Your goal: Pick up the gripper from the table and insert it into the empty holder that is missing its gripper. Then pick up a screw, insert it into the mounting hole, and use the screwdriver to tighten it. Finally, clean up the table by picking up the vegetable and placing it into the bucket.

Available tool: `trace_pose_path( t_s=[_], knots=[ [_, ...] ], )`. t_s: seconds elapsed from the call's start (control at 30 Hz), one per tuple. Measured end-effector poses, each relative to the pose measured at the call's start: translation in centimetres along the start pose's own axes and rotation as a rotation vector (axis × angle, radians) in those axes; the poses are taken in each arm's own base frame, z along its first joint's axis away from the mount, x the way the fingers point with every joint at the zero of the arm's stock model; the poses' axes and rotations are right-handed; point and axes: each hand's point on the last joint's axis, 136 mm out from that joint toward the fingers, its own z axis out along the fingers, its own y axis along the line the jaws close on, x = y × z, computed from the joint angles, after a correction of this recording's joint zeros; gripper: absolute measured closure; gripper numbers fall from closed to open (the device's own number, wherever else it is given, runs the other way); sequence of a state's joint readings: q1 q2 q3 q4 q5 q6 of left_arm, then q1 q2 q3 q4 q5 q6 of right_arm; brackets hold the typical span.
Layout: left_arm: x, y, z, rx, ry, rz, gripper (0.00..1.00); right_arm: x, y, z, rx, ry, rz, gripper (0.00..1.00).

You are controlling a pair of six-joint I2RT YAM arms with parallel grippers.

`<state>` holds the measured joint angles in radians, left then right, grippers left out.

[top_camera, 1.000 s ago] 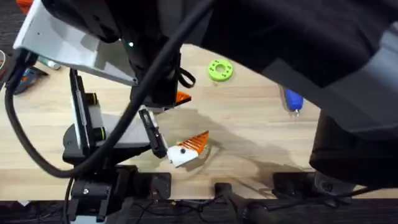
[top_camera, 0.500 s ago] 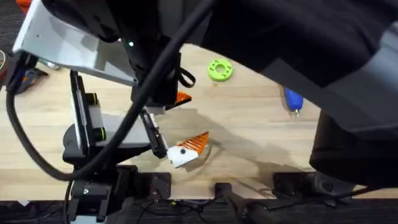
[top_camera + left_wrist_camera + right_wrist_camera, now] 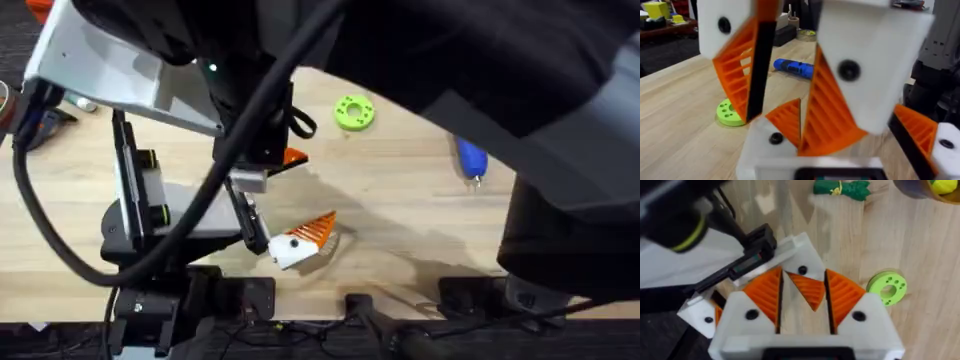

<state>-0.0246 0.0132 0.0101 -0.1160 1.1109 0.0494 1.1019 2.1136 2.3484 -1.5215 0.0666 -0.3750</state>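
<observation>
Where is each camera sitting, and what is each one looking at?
Overhead: fixed above the arms' bases, looking down and forward at the table; both arms loom dark and blurred.
Left wrist: rides the left arm, looking past the left gripper across the table toward the screwdriver.
Right wrist: rides the right arm, looking down past the right gripper at the holder, with the vegetable and bucket beyond.
Shared: the green disc shows in all three views.
</observation>
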Motion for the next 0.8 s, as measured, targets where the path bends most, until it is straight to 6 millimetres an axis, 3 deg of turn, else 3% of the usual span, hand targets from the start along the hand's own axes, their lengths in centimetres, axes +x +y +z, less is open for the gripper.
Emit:
trace_pose_path(
  t_s=[0.17,0.27,0.4,0.5,0.8],
  knots=[
    [0.0,0.0,0.0,0.0,-0.001,0.008,0.015,0.3,0.2,-0.1,-0.006,0.014,0.0,0.457],
    [0.0,0.0,0.0,0.0,-0.001,0.009,0.015,0.5,0.1,-0.3,-0.005,0.017,-0.004,0.25],
    [0.0,0.0,0.0,0.001,-0.001,0.013,0.015,0.9,0.0,-0.4,-0.002,0.031,-0.003,0.056],
    [0.0,0.0,0.0,0.001,-0.001,0.013,0.015,0.9,0.0,-0.5,0.0,0.033,-0.003,0.015],
    [0.0,0.0,0.0,0.001,-0.001,0.013,0.015,0.8,-0.1,-1.2,0.005,0.018,-0.001,0.01]
  ],
)
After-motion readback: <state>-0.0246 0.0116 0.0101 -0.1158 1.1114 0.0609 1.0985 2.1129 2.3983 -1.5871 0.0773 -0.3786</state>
